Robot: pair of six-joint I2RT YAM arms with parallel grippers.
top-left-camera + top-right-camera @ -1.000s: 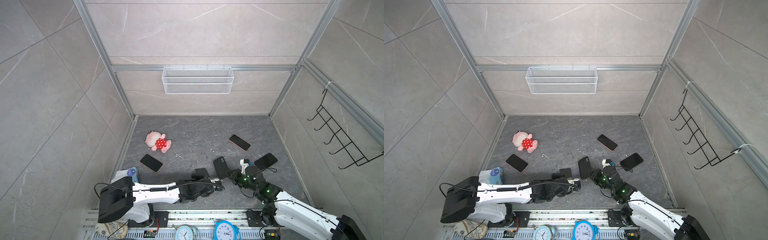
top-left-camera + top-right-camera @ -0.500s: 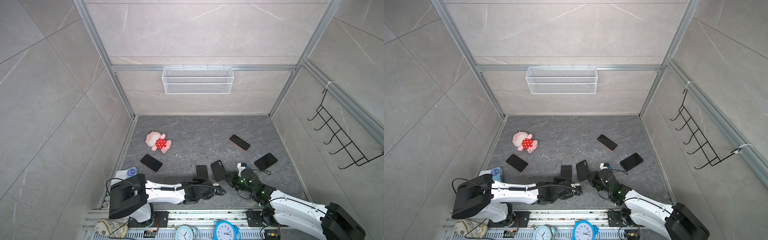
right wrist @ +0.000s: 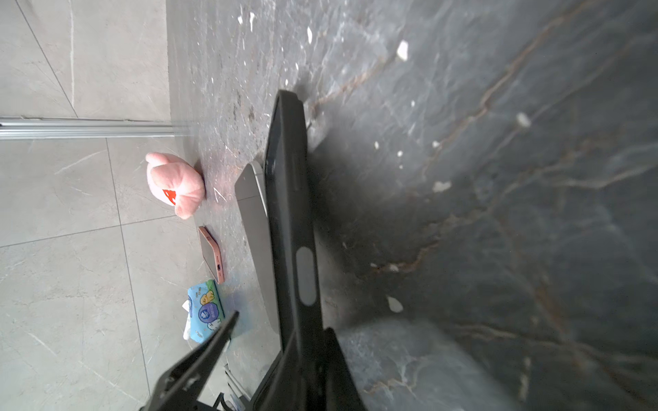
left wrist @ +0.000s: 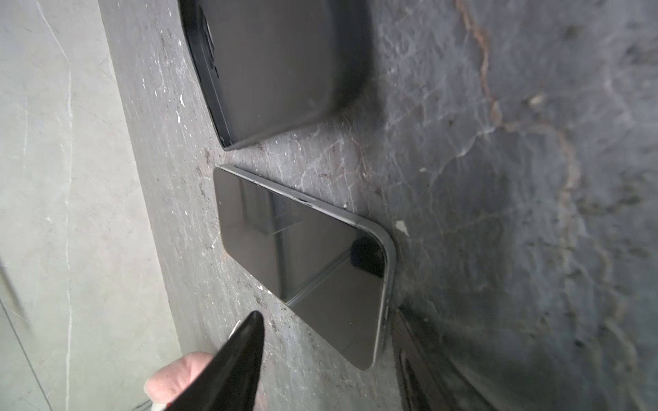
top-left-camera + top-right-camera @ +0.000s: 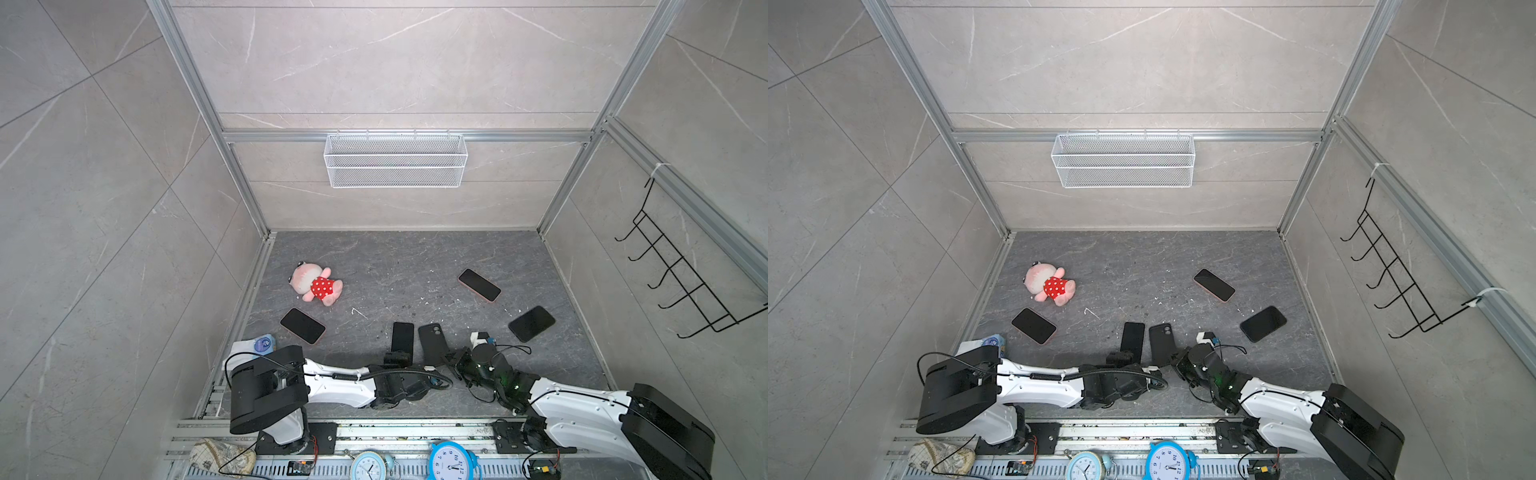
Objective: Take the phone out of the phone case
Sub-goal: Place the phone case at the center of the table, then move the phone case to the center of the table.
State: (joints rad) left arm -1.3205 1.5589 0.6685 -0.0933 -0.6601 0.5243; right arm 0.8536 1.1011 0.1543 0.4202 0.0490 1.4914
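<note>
Phone (image 5: 402, 337) lies on dark veined floor (image 5: 395, 266), seemingly chip-flecked; pale tiled walls (image 5: 395, 62).

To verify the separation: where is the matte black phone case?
The matte black phone case is held just above the dark floor in both top views, just right of the bare dark-screened phone, its near end in the right gripper.

Soft, even light all round. The screen of the phone (image 4: 302, 263) throws back reflections; beside it the phone case (image 3: 290, 213) looks blurred and casts a dark shadow.
</note>
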